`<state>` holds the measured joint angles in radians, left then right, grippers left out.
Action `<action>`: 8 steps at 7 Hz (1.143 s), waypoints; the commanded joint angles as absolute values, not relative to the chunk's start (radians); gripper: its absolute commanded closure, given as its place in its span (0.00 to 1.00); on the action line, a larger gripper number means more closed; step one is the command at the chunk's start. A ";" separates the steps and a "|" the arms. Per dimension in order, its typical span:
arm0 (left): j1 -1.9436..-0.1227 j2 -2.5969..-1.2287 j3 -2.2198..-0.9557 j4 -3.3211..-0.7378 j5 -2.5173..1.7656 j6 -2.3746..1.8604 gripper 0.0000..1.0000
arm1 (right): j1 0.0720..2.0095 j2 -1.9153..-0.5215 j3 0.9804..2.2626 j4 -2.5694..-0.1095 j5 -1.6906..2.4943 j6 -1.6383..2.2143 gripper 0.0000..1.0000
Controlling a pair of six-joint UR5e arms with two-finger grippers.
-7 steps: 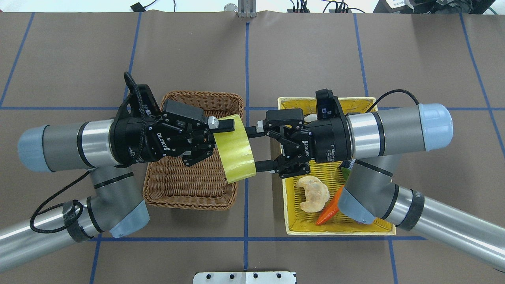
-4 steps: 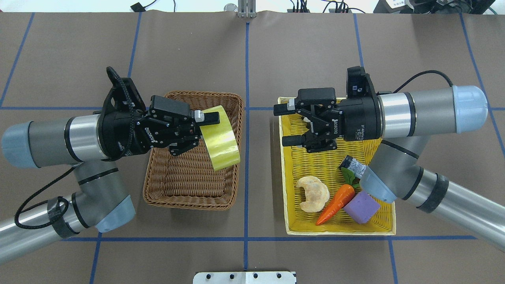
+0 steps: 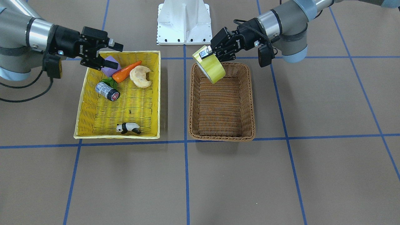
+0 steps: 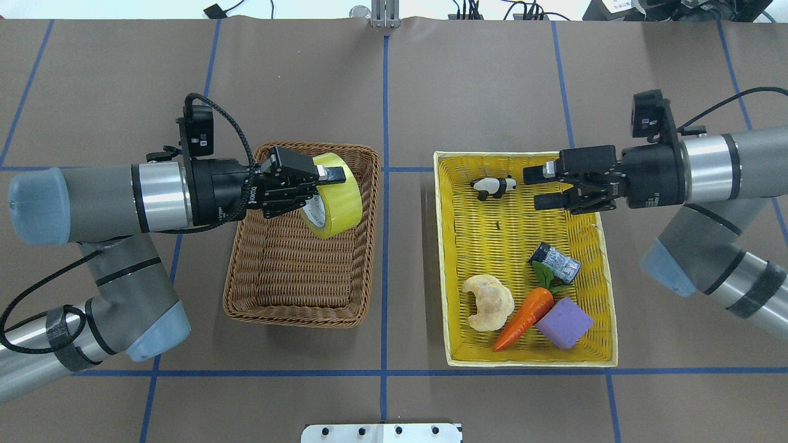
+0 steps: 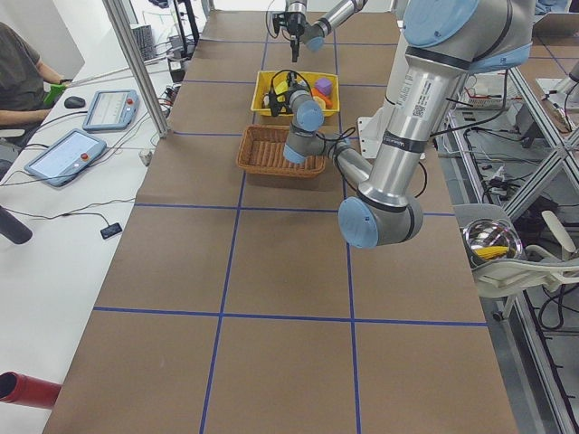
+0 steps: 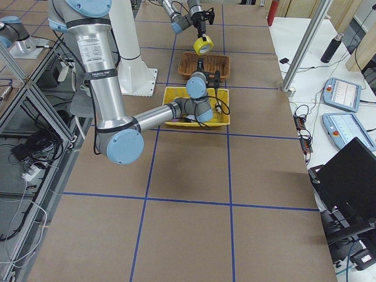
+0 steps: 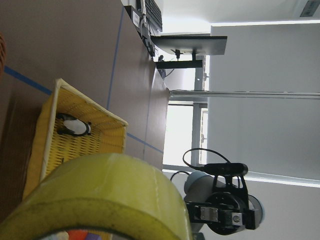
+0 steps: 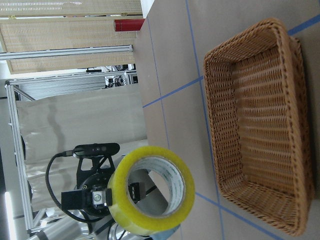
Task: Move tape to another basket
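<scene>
The left jaws pinch the tape (image 4: 332,195), held tilted in the air over the far end of the basket (image 4: 289,277), while to the right the right jaws hang parted and empty above the far side of the yellow tray (image 4: 442,258).

The tape (image 4: 341,203), a wide yellowish roll with a white core, is hanging tilted in the air, with the left hand (image 4: 325,183) pinching its wall. It is hovering well above the right half of the basket (image 4: 289,317), a brown wicker rectangle with raised sides that is sitting flat on the table (image 4: 492,92), left of the centre line.
</scene>
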<state>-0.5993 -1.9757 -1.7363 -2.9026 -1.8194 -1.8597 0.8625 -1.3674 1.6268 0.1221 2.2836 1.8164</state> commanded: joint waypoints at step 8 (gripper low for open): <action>-0.563 -2.123 -1.898 -1.697 -1.799 -1.523 1.00 | 1.281 -1.585 1.571 -0.591 2.355 0.505 0.00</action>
